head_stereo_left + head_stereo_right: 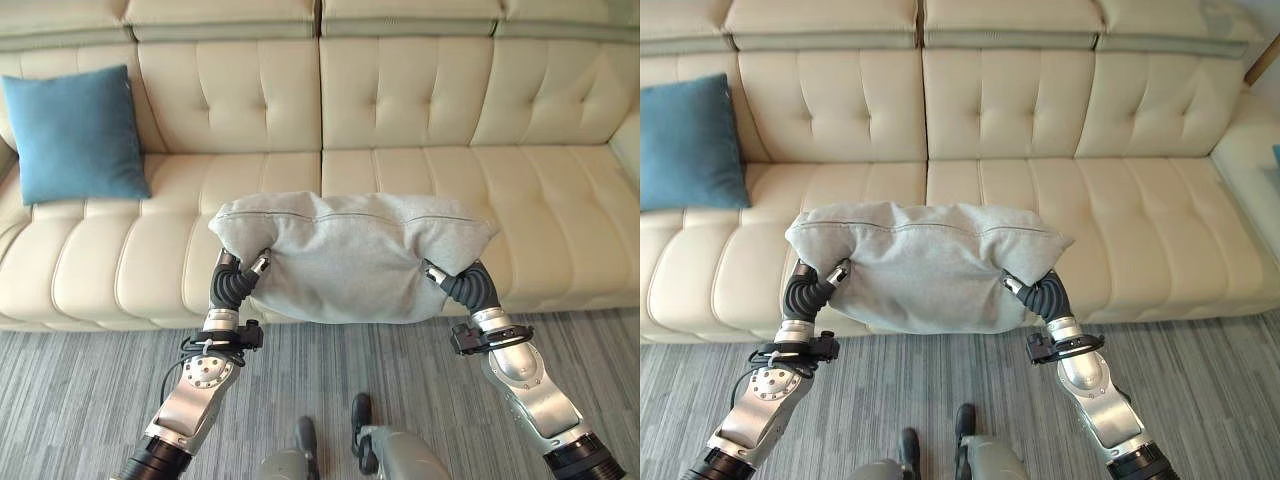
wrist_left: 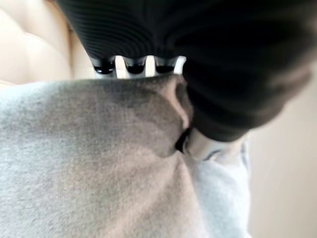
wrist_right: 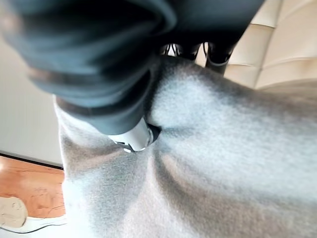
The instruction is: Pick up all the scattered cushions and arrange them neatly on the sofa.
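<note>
Both my hands, left (image 1: 240,281) and right (image 1: 462,284), pinch the grey cushion (image 1: 350,255) between thumb and fingers above the sofa (image 1: 420,100).

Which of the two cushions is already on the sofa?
The blue cushion, propped against the sofa backrest at its left end. The grey cushion is held by both hands.

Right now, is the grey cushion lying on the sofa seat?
No: both hands, left hand and right hand, hold the grey cushion up before the sofa.
</note>
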{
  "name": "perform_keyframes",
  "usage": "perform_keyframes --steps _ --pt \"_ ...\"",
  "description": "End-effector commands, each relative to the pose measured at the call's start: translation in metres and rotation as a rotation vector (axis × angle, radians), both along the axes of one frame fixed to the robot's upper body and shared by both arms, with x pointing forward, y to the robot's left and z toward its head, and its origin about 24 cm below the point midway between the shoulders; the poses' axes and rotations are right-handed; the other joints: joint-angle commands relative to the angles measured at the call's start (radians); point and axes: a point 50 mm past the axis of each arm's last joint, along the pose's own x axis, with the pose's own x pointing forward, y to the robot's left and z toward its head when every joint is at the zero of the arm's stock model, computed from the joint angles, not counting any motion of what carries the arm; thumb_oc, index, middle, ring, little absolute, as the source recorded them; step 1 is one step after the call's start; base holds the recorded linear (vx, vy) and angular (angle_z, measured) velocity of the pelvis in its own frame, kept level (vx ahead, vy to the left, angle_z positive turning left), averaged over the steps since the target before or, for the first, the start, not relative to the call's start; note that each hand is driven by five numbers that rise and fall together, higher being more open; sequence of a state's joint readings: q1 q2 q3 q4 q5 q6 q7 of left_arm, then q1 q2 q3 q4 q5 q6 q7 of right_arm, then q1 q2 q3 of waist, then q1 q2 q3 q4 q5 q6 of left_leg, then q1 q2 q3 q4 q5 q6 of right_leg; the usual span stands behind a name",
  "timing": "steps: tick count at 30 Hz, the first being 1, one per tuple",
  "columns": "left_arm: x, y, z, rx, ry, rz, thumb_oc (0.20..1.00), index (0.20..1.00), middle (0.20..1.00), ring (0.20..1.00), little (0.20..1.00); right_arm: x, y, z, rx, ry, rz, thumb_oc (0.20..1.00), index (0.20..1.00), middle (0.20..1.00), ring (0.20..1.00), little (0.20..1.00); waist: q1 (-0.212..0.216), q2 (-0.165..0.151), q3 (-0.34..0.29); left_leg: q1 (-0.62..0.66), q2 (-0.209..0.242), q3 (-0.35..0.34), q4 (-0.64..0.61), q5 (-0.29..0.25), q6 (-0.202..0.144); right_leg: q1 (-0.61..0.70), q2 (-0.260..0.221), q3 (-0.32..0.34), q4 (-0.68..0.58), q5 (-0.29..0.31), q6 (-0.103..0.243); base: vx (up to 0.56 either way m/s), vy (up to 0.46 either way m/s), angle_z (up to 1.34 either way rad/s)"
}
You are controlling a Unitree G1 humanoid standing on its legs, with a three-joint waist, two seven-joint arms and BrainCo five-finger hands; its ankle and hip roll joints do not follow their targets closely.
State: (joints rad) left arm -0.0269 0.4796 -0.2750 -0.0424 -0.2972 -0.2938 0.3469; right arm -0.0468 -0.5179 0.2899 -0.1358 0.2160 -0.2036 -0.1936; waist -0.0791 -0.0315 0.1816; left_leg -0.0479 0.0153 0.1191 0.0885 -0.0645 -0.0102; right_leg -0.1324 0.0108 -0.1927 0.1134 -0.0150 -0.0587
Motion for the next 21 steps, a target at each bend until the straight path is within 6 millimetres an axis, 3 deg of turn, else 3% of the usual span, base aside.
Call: perform_keyframes --steps 1,4,6,9,16,18,21 --pt "-0.002 -0.045 0.025 -0.029 -0.156 -0.250 0.200 0.200 0.200 0.200 0.200 -0.014 0.037 0.048 0.090 -0.280 0.231 0.200 0.200 0.200 0.200 0.200 -0.011 -0.006 -0.051 -0.037 0.094 0.017 0.092 0.033 -0.100 0.059 -0.050 0.026 -0.001 -0.085 0.122 0.09 -0.136 0.23" --pt "-0.003 -0.045 0.022 -0.032 -0.138 -0.255 0.200 0.200 0.200 0.200 0.200 -0.017 0.031 0.047 0.090 -0.269 0.210 0.200 0.200 0.200 0.200 0.200 -0.009 -0.017 -0.046 -0.072 0.112 0.034 0.236 0.057 -0.109 0.103 -0.043 0.023 -0.014 -0.096 0.103 0.08 -0.114 0.07" --pt "-0.003 -0.045 0.022 -0.033 -0.130 -0.261 0.200 0.200 0.200 0.200 0.200 -0.018 0.028 0.047 0.086 -0.269 0.200 0.200 0.200 0.200 0.200 0.200 -0.006 -0.019 -0.043 -0.102 0.122 0.056 0.246 0.057 -0.101 0.114 -0.047 0.022 -0.024 -0.100 0.102 0.06 -0.050 0.05" --pt "-0.005 -0.041 0.018 -0.023 -0.111 -0.254 0.200 0.200 0.200 0.200 0.200 -0.018 0.024 0.047 0.083 -0.266 0.185 0.200 0.200 0.200 0.200 0.200 0.000 -0.029 -0.055 -0.165 0.116 0.104 0.181 0.027 -0.079 0.118 -0.054 0.024 -0.035 -0.105 0.110 0.11 -0.012 0.06" --pt "-0.008 -0.035 0.017 -0.022 -0.100 -0.223 0.200 0.200 0.200 0.200 0.200 -0.017 0.021 0.044 0.111 -0.256 0.140 0.200 0.200 0.200 0.200 0.200 0.049 -0.022 -0.056 -0.279 0.100 0.150 0.005 0.179 -0.093 0.212 -0.004 0.077 -0.063 -0.144 0.121 0.23 0.052 -0.16" --pt "-0.012 -0.033 0.014 -0.026 -0.088 -0.226 0.200 0.200 0.200 0.200 0.200 -0.018 0.022 0.043 0.113 -0.247 0.152 0.200 0.200 0.200 0.200 0.200 0.058 -0.016 -0.068 -0.240 0.096 0.149 -0.039 0.184 -0.078 0.233 0.000 0.102 -0.061 -0.157 0.124 0.36 0.174 -0.61" --pt "-0.015 -0.030 0.013 -0.024 -0.083 -0.228 0.200 0.200 0.200 0.200 0.200 -0.015 0.032 0.044 0.124 -0.248 0.191 0.200 0.200 0.200 0.200 0.200 0.071 -0.029 -0.085 -0.211 0.076 0.148 -0.015 0.158 -0.049 0.248 -0.040 0.135 -0.009 -0.175 0.150 0.24 0.163 -0.69"
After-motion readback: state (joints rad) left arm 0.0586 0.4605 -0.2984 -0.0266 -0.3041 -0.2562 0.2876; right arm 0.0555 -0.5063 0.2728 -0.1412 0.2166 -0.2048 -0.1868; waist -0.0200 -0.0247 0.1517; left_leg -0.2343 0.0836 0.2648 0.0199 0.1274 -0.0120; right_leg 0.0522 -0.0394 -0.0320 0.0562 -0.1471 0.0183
